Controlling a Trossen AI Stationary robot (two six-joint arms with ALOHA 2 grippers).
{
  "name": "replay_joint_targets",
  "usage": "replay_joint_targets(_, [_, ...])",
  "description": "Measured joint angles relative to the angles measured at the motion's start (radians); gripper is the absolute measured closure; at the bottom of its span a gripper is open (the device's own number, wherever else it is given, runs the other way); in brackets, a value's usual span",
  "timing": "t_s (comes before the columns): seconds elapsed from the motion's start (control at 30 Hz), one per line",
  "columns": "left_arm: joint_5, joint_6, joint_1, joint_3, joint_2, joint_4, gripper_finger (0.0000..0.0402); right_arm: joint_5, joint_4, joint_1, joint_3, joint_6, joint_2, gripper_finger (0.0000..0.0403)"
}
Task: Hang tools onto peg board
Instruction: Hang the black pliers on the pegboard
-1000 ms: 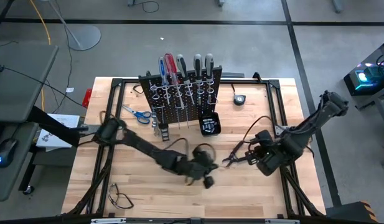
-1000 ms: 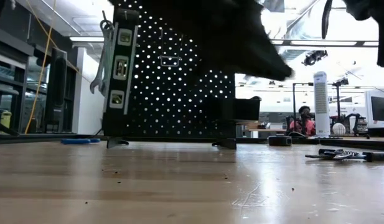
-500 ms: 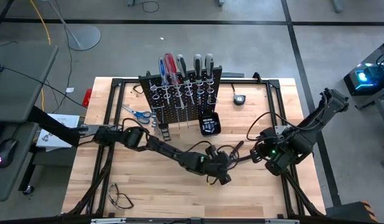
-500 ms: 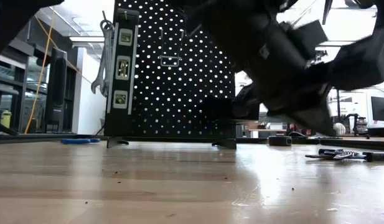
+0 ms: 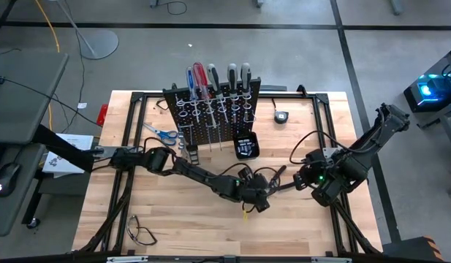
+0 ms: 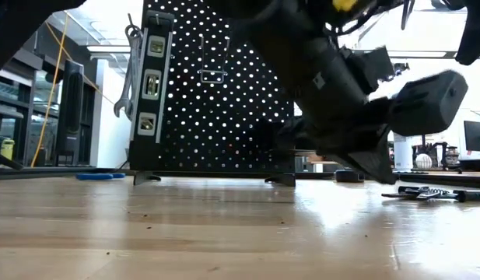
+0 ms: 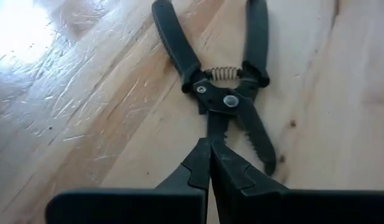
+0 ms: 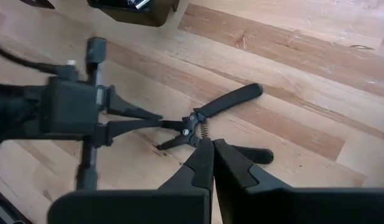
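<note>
Dark pliers (image 7: 226,93) lie flat on the table at its right middle, handles spread and jaws apart (image 5: 276,177). My left gripper (image 7: 210,144) is shut, slanting down, with its tips at one jaw; in the high view it reaches in from the left (image 5: 263,191). My right gripper (image 8: 211,147) is shut and hangs above the handle side of the pliers (image 8: 207,118), touching nothing. The black peg board (image 5: 214,109) stands at the far middle with screwdrivers (image 5: 210,77) in its rings. Blue scissors (image 5: 163,133) lie left of it. My left gripper's shut fingertips (image 8: 151,119) meet the tip of one plier jaw (image 7: 215,127), coming slanting down from the table's left and in line with that jaw. Whether the jaw is nipped between them or only touched, I cannot tell. The pliers lie flat on the wood.
A small black box (image 5: 245,146) stands before the peg board's right end. A small dark object (image 5: 281,115) lies to the board's right. Clear safety glasses (image 5: 141,234) lie at the near left corner. A wrench (image 6: 129,70) hangs at the board's side.
My left gripper has swung toward the table's right edge and sunk, tipping its fingers lower, until its shut tips reached the pliers' jaws. The pliers have stayed flat in their place.
</note>
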Motion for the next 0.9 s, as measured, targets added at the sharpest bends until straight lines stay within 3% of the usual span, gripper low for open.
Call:
replay_joint_targets(0.17, [0.066,-0.009,0.01,-0.002,0.023,0.031,0.0401,0.0,0.0,0.0,0.0,0.004,0.0,0.0403])
replay_joint_targets(0.33, [0.063,-0.002,0.002,-0.002,0.025,0.032,0.0401,-0.002,-0.002,0.0,0.0,0.004,0.0,0.0403])
replay_joint_targets(0.6, [0.102,-0.046,-0.001,0.004,0.067,0.013,0.0401,-0.151,0.033,0.004,0.0,-0.022,0.016,0.0403])
replay_joint_targets(0.9, [0.163,-0.063,-0.002,0.005,0.08,0.008,0.0401,-0.206,0.042,0.005,0.0,0.033,0.084,0.0403])
